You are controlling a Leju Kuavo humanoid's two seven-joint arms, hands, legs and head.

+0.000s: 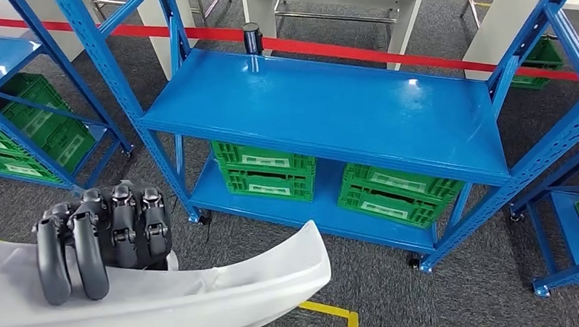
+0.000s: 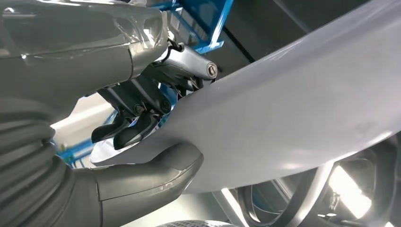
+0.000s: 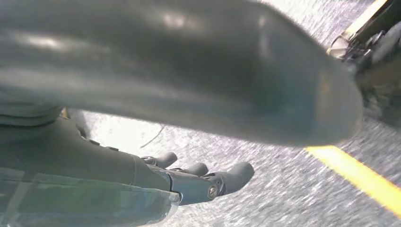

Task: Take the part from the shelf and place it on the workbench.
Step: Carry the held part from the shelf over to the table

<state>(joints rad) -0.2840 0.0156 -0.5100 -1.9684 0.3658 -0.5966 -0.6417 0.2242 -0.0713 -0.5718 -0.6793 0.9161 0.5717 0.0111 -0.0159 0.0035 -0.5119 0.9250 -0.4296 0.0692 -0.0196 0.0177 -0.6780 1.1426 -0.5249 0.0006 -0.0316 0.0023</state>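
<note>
Left hand (image 1: 104, 239) grips white part (image 1: 225, 289), clear of shelf (image 1: 328, 107). Right hand (image 3: 198, 179) hangs, fingers extended, empty. Carry step; next: find workbench.

Long curved white part (image 1: 204, 290) gripped by the left robot hand (image 1: 104, 239).

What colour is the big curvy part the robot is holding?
White. The part shows best in the head view, gripped by the left hand.

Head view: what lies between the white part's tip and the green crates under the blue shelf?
The front strip of the blue lower shelf, in the head view, separates the white part, held by the left hand, from the green crates.
</note>
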